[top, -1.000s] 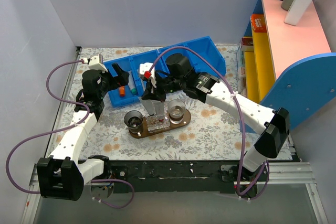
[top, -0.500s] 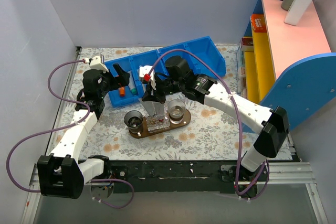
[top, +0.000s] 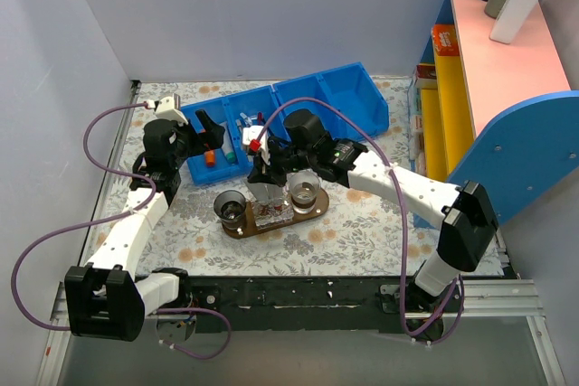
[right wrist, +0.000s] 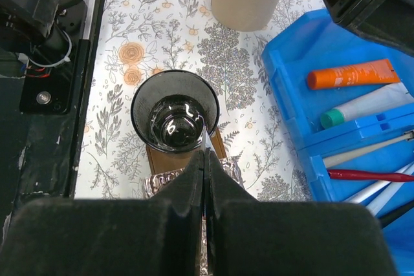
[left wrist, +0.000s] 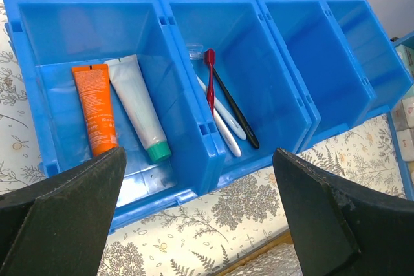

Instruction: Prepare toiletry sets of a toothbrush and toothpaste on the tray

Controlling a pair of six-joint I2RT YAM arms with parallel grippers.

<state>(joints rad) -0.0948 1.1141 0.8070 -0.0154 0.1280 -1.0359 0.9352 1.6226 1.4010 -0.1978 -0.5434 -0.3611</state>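
Placing: right claw (right wrist: 204, 159) clamps what seems the slender white toothpaste tube (top: 262, 191) over the dark brown oval tray (top: 233, 229); left claw (left wrist: 199, 159), spread, next needs the slim white toothbrush (left wrist: 223, 130)

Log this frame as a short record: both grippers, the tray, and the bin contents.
left gripper: open, above the blue bins
right gripper: shut on a thin white item, too edge-on to identify, over the tray
on tray: dark glass, second glass
left bin: orange tube, teal-capped tube
next bin: red toothbrush, dark toothbrush, white toothbrush
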